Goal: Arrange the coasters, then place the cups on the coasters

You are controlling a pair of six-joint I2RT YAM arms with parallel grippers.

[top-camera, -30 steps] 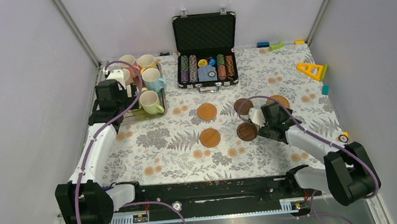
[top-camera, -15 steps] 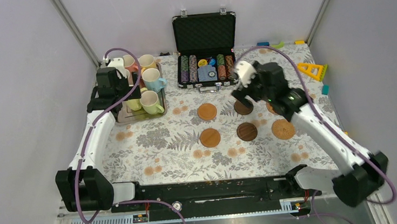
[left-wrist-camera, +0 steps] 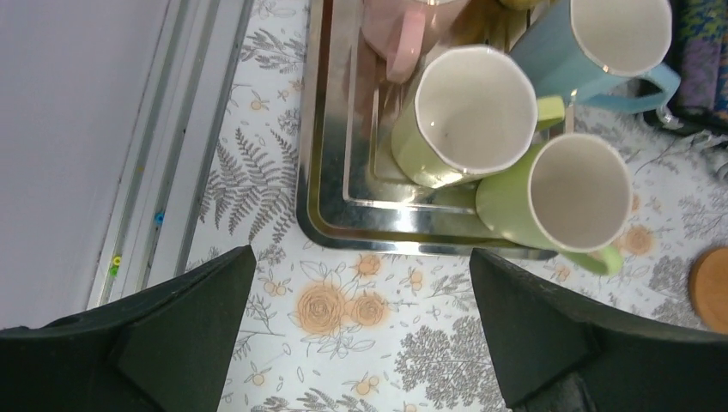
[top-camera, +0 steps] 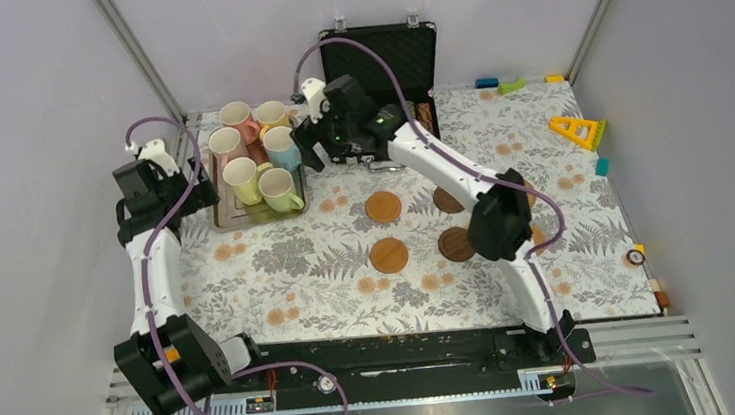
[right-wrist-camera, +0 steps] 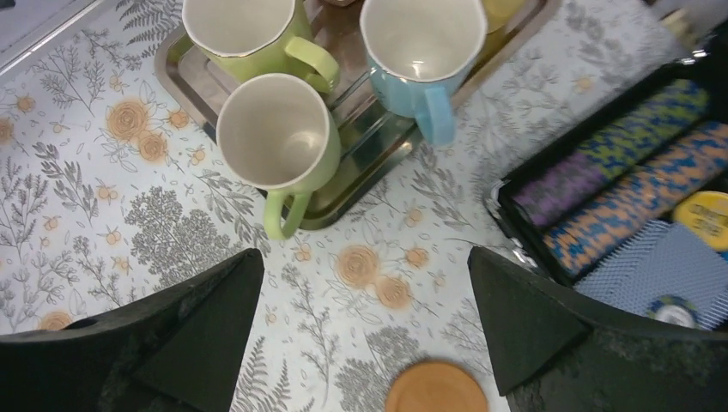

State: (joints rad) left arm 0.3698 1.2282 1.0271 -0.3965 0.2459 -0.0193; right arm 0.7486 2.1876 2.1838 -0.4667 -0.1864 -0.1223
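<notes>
By the tabletop's (top-camera: 332, 306) left edge, left fingers (top-camera: 197, 195): spread wide, nothing between them, poised just beside the left side of the tray.

Near the far left corner, a rectangular silver tray (top-camera: 256, 217), shiny, with a stepped rim. Holds all six cups: glossy, single-handled, upright, white inside, packed close in two columns. Left column, far to near: pink cup (top-camera: 235, 114), pale pink cup (top-camera: 224, 143), yellow-green cup (top-camera: 241, 178). Right column, far to near: cream-yellow cup (top-camera: 272, 115), light blue cup (top-camera: 281, 147), pale green cup (top-camera: 278, 188), its handle reaching out past the tray's rim. None on a coaster yet.

Just right of the light blue cup, between tray and case, right fingers (top-camera: 311, 155): likewise held wide apart, empty, hovering above the tabletop.

Toward the middle of the tabletop, the coasters: thin round discs lying flat, apart from each other. First the far orange-brown coaster (top-camera: 382, 206) and the near orange-brown coaster (top-camera: 389, 255). Just right of those, the far dark brown coaster (top-camera: 448, 200), partly under the right arm, and the near dark brown coaster (top-camera: 457, 245). Past the arm's elbow, only the rim of a tan coaster (top-camera: 539, 238); rest hidden.

At the middle of the far edge, an open black case (top-camera: 400, 54), lid upright. Inside, rows of multicoloured poker chips (right-wrist-camera: 618, 184) on edge, plus blue-backed cards (right-wrist-camera: 652, 257).
</notes>
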